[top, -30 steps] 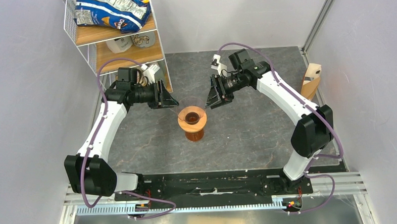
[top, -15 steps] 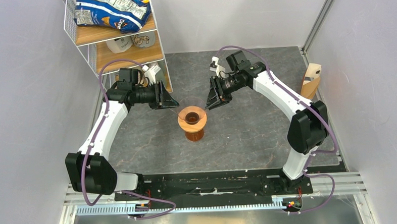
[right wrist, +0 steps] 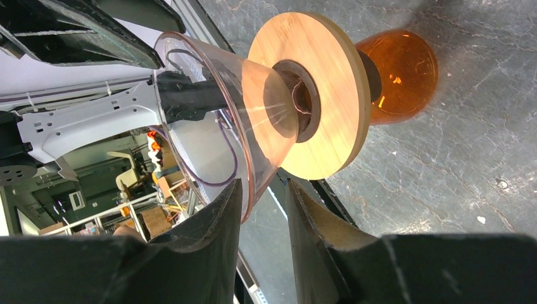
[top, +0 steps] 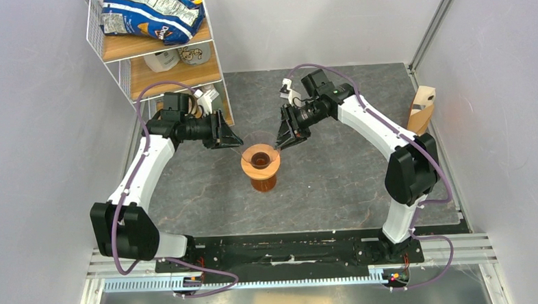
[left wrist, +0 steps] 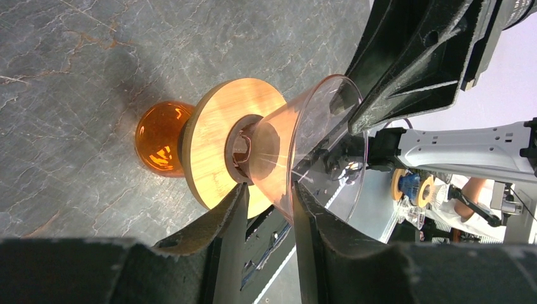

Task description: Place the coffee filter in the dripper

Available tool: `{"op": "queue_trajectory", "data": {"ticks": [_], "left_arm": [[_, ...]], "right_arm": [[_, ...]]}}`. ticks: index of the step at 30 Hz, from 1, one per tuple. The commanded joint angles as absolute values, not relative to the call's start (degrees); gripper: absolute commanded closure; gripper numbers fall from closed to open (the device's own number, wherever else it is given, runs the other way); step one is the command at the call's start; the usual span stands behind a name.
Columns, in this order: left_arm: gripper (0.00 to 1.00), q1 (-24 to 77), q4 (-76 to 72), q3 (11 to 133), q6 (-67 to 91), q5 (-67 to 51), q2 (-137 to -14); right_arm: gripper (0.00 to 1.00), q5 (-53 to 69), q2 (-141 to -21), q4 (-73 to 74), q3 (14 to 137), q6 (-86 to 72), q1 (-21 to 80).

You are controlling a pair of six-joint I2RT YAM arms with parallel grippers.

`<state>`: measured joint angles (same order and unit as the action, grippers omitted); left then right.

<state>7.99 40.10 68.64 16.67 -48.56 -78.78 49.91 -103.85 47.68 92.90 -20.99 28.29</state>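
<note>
In the top view, the upper body of the amber vessel (top: 263,184) is being hidden by the dripper (top: 271,170). The clear cone (top: 255,140) is being rendered too faintly there for its contact with the fingers to be judged. In the wrist views, the left gripper (left wrist: 270,196) and the right gripper (right wrist: 264,190) are being cut off by the bottom edge. A tan-brown patch (left wrist: 261,147) in the cone's neck is being distorted by the clear wall; whether it is the coffee filter is not being resolved.
</note>
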Motion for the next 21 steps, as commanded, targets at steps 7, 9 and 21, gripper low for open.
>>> {"op": "queue_trajectory", "data": {"ticks": [7, 9, 21], "left_arm": [[0.66, 8.56, 38.77, 68.55, 16.65, -49.13, -80.18], [0.70, 8.53, 38.76, 68.63, 16.63, -49.05, -80.24], [0.88, 9.06, 38.67, 67.99, 16.11, -48.35, -80.46]], "right_arm": [[0.64, 50.01, -105.53, 49.61, 97.27, -19.35, 28.65], [0.66, 50.10, -105.82, 49.66, 97.20, -19.40, 28.65], [0.80, 49.57, -106.76, 50.00, 96.81, -18.79, 28.65]]}}
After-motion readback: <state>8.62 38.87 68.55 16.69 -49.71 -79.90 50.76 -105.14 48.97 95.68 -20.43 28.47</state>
